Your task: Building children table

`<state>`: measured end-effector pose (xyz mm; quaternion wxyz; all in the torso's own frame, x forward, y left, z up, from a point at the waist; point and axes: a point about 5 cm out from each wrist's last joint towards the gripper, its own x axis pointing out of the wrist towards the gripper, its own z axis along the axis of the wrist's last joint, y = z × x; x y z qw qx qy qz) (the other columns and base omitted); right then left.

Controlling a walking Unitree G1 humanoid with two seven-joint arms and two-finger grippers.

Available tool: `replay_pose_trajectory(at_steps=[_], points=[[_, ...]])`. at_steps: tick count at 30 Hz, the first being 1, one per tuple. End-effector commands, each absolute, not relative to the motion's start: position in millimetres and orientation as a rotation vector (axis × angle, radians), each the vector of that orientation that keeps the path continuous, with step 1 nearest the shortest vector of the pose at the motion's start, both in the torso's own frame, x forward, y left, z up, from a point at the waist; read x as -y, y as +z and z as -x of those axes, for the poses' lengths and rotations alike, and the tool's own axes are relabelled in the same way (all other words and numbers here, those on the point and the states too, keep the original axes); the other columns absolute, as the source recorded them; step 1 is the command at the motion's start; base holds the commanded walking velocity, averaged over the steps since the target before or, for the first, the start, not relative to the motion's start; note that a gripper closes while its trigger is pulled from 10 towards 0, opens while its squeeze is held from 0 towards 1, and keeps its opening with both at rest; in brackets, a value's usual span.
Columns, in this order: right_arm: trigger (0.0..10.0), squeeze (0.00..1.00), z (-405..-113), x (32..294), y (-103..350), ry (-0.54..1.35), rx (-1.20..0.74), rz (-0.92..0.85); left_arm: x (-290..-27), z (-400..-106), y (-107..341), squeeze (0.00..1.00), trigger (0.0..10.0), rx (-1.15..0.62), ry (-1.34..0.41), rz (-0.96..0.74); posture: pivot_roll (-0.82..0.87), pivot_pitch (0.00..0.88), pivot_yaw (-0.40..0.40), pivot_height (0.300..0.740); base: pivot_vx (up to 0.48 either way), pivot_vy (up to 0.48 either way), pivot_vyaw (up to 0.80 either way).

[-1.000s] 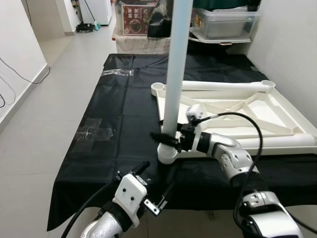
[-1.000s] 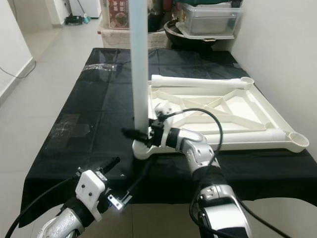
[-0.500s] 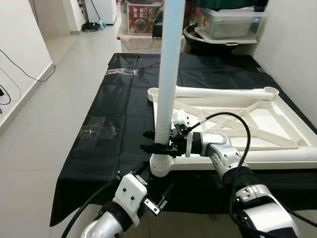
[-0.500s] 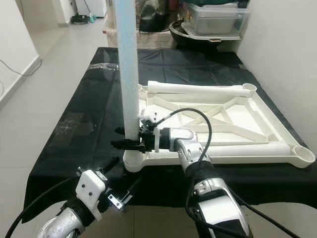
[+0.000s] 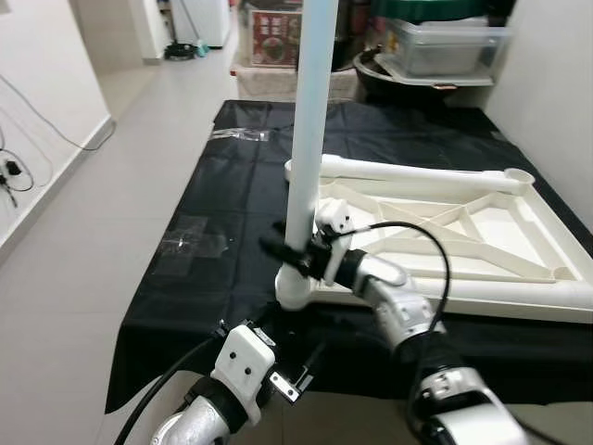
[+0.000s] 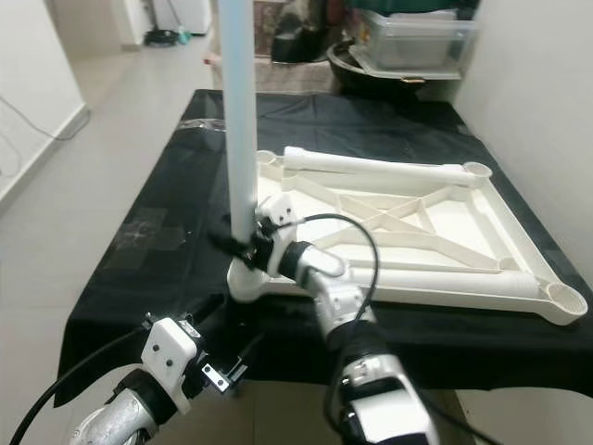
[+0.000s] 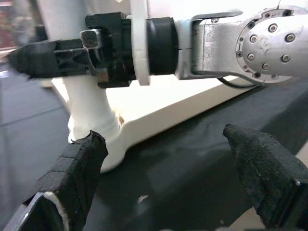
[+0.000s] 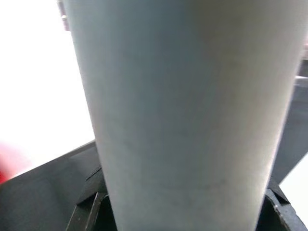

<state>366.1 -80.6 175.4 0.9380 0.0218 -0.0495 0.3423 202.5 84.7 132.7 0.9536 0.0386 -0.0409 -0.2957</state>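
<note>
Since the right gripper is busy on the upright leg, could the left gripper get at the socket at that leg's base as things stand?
Probably yes: the left gripper hangs open just before the black-covered table's edge, facing the corner socket. Only bare black cloth lies between; the right gripper holds the leg higher up.

I am seeing a black sheet [image 5: 232, 204] covering the table top, with clear tape patches [image 5: 193, 237] shining on it. Beyond it a clear storage bin [image 5: 445, 46] is sitting on a low shelf, beside a red printed box [image 5: 276, 23]. A cable [image 5: 46, 120] is trailing along the white wall.
</note>
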Motion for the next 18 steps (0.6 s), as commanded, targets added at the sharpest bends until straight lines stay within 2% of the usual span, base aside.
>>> replay_pose_trajectory(at_steps=[1,3,7,13,17,18], points=[[0.0,0.0,-371,117,171,0.275,0.107,-0.103,-84,-200,129,0.0,10.0,0.065,-0.605,-0.078,0.14,0.083,-0.048,0.74,0.0,0.0,0.0],[0.0,0.0,-365,133,168,0.023,0.1,-0.066,-84,-200,129,0.0,10.0,0.064,-0.606,-0.079,0.14,0.082,-0.05,0.74,0.0,0.0,0.0],[0.0,0.0,-348,140,166,-0.219,0.083,-0.112,-84,-200,128,0.0,10.0,0.063,-0.607,-0.078,0.13,0.081,-0.049,0.74,0.0,0.0,0.0],[0.0,0.0,-336,127,160,-0.35,0.024,-0.17,-84,-200,128,0.0,10.0,0.063,-0.609,-0.077,0.13,0.079,-0.049,0.74,0.0,0.0,0.0],[0.0,0.0,-336,112,154,-0.339,-0.014,-0.208,-83,-200,128,0.0,10.0,0.063,-0.611,-0.076,0.13,0.075,-0.052,0.74,0.0,0.0,0.0],[9.8,0.0,-337,106,154,-0.309,-0.014,-0.216,-82,-199,128,0.0,10.0,0.063,-0.612,-0.075,0.13,0.076,-0.053,0.74,0.0,0.0,0.0]])
